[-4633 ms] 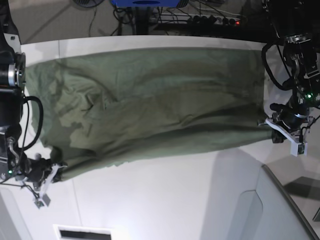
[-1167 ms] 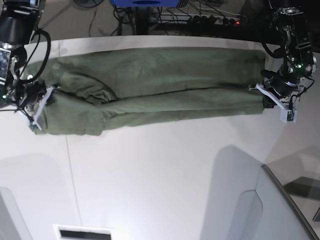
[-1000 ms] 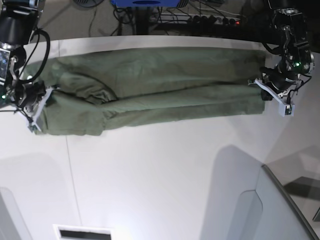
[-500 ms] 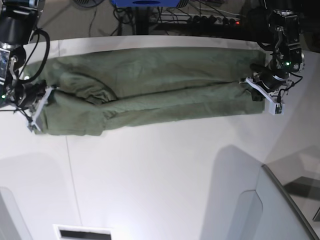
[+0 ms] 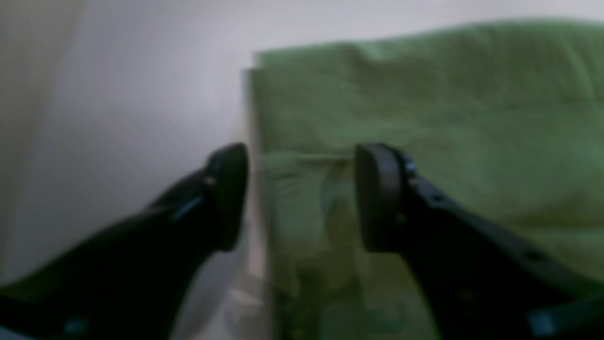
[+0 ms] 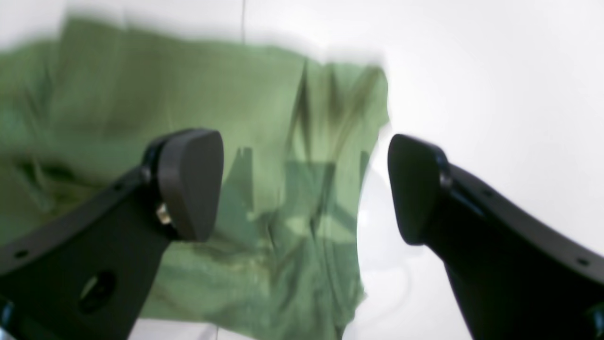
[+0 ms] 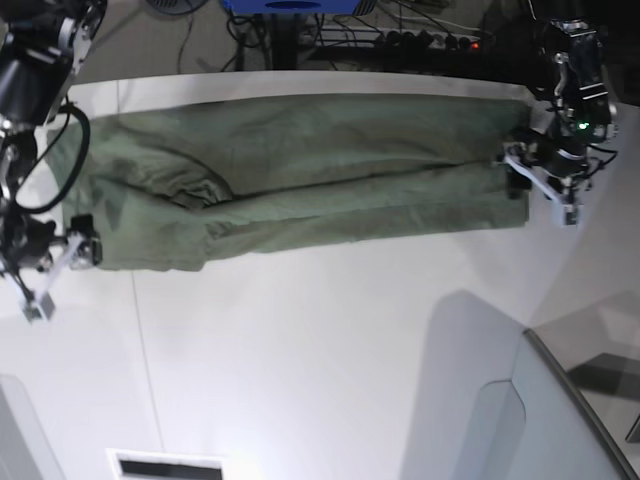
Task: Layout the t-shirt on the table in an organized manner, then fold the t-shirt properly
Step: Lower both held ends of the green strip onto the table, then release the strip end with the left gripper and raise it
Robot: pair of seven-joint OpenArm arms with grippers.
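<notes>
Now I see the t-shirt (image 7: 300, 180) folded into a long band along the table's (image 7: 330, 360) far edge, with broad bare white nearside. My left gripper (image 5: 302, 196) straddles one cloth end with jaws parted; my right gripper (image 6: 304, 184) gapes wide above the other, both gripping nothing.

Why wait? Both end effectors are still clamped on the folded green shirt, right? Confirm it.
Not quite. Both wrist views show the left end effector and right end effector open over the folded shirt, gripping nothing.
</notes>
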